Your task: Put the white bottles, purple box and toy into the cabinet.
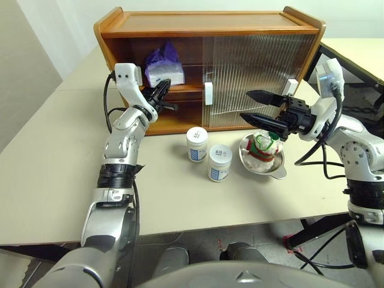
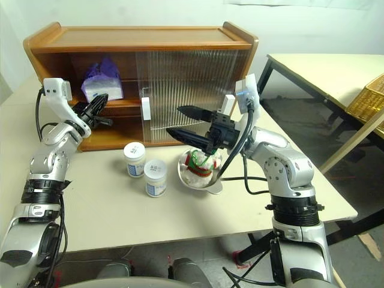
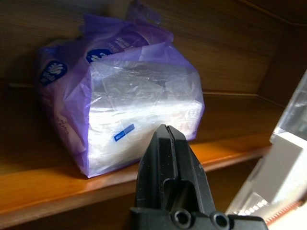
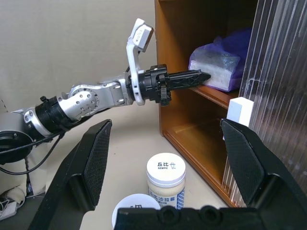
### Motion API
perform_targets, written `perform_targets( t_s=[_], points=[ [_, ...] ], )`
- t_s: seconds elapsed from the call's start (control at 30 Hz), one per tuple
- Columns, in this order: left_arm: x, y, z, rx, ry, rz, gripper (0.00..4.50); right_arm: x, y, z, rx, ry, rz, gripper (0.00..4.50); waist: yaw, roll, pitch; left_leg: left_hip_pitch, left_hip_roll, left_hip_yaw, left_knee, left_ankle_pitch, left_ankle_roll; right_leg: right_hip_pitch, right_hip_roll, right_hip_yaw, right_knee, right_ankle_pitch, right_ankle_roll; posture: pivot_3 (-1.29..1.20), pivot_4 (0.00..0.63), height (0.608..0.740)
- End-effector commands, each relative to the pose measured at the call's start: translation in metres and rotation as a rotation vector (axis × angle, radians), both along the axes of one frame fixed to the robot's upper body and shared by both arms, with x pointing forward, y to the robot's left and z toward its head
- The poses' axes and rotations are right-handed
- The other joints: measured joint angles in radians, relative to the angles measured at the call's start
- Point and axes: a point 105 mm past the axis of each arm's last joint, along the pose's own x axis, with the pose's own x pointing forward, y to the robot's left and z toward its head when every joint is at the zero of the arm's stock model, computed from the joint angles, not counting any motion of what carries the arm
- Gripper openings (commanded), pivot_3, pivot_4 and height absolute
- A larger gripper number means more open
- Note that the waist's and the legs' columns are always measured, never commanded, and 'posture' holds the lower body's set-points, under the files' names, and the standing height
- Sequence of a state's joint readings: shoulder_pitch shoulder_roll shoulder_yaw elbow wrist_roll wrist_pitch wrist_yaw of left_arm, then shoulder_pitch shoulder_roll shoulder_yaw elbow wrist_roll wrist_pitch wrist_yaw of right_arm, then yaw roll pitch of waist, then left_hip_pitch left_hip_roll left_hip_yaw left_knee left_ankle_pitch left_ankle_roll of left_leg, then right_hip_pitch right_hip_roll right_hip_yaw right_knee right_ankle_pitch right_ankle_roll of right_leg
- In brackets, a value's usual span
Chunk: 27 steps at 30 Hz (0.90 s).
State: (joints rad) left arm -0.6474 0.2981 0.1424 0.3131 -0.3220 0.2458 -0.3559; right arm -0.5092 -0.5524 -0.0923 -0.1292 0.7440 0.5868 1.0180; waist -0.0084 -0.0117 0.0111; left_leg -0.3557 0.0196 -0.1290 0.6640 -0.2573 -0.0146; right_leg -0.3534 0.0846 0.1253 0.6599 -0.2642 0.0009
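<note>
The purple box lies on the upper shelf in the open left half of the cabinet. My left gripper is shut, empty, and points at the box's clear white end, tip right by it; contact cannot be told. Two white bottles stand on the table in front of the cabinet. The toy sits in a steel bowl beside them. Just above the toy hovers my right gripper, open wide, empty and pointing left.
The ribbed sliding door with its white handle covers the cabinet's right half. The lower left shelf is bare. A second table with a wicker basket stands to the right. The table's front edge is near.
</note>
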Motion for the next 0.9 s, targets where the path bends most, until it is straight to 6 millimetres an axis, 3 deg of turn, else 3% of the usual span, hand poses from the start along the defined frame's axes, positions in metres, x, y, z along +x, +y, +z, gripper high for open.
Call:
perform_targets(
  t_s=[0.03,0.2,0.37,0.63,0.73,0.9],
  points=[
    [0.005,0.007,0.0,0.003,0.003,0.047,0.02,-0.001,0.0,0.001,-0.01,-0.009,-0.002,4.5,0.0,0.0,0.0,0.0,0.0,0.0,0.0,0.0,0.0,0.0,0.0,0.0,0.0,0.0,0.0,-0.04,0.0,0.74],
    [0.009,0.009,-0.001,0.02,0.003,0.083,0.02,0.0,0.0,0.001,-0.01,-0.011,-0.004,4.5,0.0,0.0,0.0,0.0,0.0,0.0,0.0,0.0,0.0,0.0,0.0,0.0,0.0,0.0,0.0,-0.04,0.0,0.74],
    [0.002,-0.005,0.008,-0.001,-0.042,-0.015,0.02,-0.001,0.0,0.002,-0.01,-0.012,-0.005,4.5,0.0,0.0,0.0,0.0,-0.001,0.0,0.0,0.0,0.0,0.0,0.0,0.0,0.0,0.0,0.0,-0.04,0.0,0.74],
    [-0.027,-0.023,0.027,-0.081,-0.142,-0.233,0.02,-0.002,0.001,0.0,-0.009,-0.007,-0.001,4.5,0.0,0.0,0.0,0.0,-0.001,0.0,0.0,0.0,0.0,0.0,0.0,0.0,0.0,-0.001,0.0,-0.04,0.0,0.74],
    [-0.046,-0.025,0.027,-0.066,-0.165,-0.335,0.63,-0.002,0.002,0.0,-0.009,-0.006,0.003,4.5,-0.001,0.0,0.0,0.0,-0.002,0.0,0.0,0.0,0.0,0.0,0.0,0.0,0.0,-0.001,0.0,-0.04,0.0,0.74],
    [-0.073,-0.016,0.006,0.006,-0.118,-0.44,2.37,-0.001,0.002,0.0,-0.012,-0.006,0.008,4.5,-0.004,0.0,0.0,0.0,-0.001,0.0,-0.001,0.0,0.0,0.0,0.0,0.0,0.0,-0.001,0.0,-0.03,0.0,0.74]
  ],
)
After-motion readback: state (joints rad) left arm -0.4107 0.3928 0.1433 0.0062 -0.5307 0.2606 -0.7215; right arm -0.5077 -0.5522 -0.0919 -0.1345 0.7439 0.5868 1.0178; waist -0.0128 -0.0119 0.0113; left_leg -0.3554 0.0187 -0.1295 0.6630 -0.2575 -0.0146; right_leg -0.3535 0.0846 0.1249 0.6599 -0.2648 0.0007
